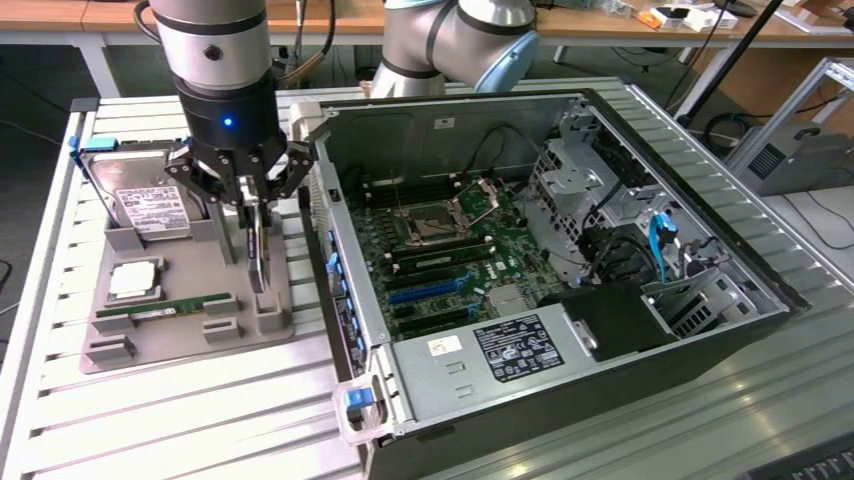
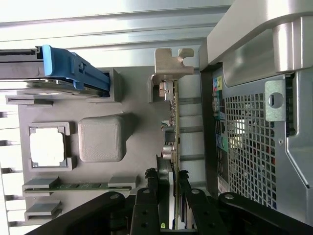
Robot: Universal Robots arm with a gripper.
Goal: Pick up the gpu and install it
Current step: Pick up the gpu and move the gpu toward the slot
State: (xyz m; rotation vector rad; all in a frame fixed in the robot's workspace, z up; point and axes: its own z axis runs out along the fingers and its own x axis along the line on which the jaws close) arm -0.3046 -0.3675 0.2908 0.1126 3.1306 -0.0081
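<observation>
The gpu (image 2: 174,112) is a thin circuit board with a bright, bare-metal bracket, held just above a matt grey plastic holder (image 2: 139,159) that looks faintly grainy. The tabletop (image 1: 200,420) is ribbed, pale metal with a soft sheen. The computer case (image 2: 249,142) shows perforated grey sheet metal.

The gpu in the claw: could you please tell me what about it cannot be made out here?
- Exterior view: the claw covers one end of the gpu.
- Wrist view: the gpu shows edge-on, so its faces are unreadable; the claw covers its near end.
</observation>
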